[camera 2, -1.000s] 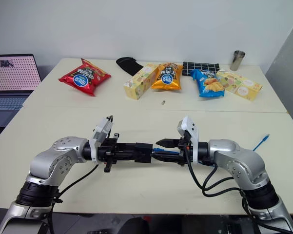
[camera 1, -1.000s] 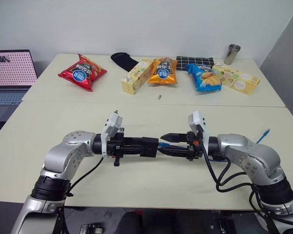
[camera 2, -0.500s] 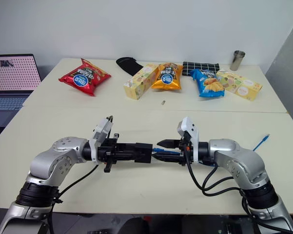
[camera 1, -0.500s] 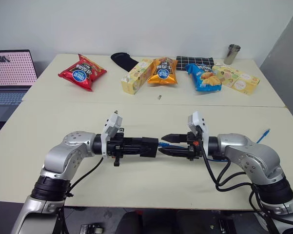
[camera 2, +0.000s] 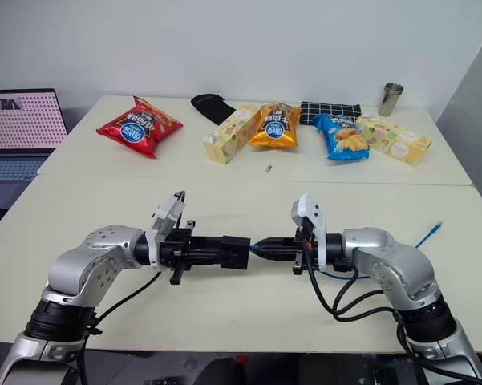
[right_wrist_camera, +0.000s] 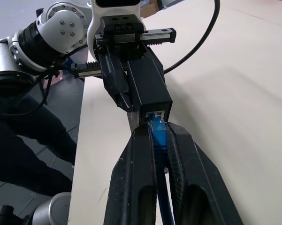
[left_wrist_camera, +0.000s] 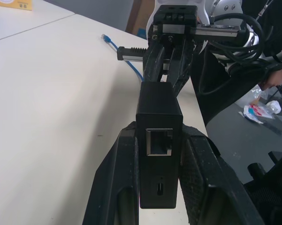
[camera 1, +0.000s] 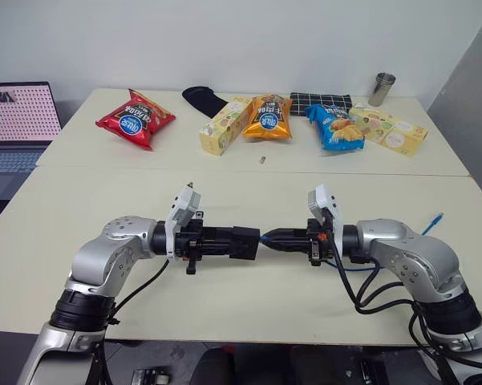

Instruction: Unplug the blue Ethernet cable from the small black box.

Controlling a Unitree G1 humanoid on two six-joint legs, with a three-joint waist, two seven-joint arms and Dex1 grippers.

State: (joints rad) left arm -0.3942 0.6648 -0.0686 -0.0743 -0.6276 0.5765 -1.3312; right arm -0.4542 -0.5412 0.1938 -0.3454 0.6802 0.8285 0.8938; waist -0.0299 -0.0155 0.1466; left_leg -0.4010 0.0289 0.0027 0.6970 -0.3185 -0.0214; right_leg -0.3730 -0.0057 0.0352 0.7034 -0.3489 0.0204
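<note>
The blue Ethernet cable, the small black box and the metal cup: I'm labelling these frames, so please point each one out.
blue Ethernet cable [right_wrist_camera: 157,127]: right wrist view, on its plug at the box's port.
small black box [left_wrist_camera: 159,105]: left wrist view, on its top face.
metal cup [camera 1: 383,88]: left eye view, on its side wall.

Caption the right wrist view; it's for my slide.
Right gripper shut on the blue Ethernet cable plug, seated in the small black box held by left gripper.

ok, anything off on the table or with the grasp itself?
Nothing damaged or spilled. The left claw holds the small black box squarely, and the right claw is shut on the blue Ethernet cable at its plug, still seated in the box. One small loose object lies alone near the snack bags, too small to identify.
</note>
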